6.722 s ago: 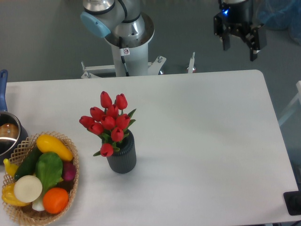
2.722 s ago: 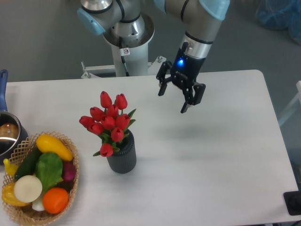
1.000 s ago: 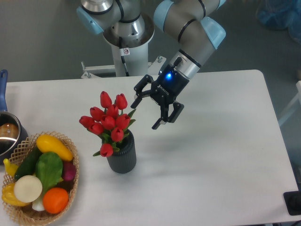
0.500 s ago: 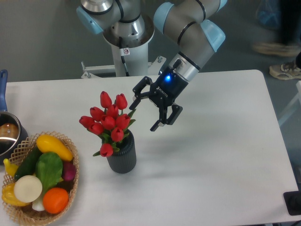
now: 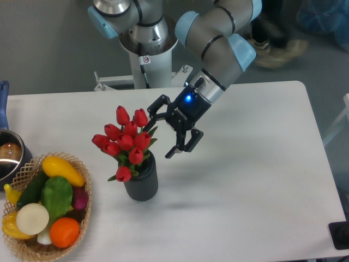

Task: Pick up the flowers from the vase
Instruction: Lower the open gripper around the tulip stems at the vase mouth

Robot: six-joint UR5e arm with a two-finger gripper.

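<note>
On the white counter [image 5: 256, 180], the ribbed dark grey cylindrical vase [image 5: 142, 183] holds the bunch of red tulips with green leaves [image 5: 126, 140]. Just right, the black 2-finger gripper [image 5: 160, 135] hovers, jaws spread open and empty.

Bright, even light from above leaves the white surface [image 5: 251, 180] nearly washed out, with only faint soft shadows (a pale smudge beside the vase [image 5: 142, 183]). Focus is sharp, though the background top right is motion-blurred.

A white table [image 5: 245, 180] carries the vase [image 5: 142, 183], wicker basket [image 5: 82, 218] and pot [image 5: 8, 158].
</note>
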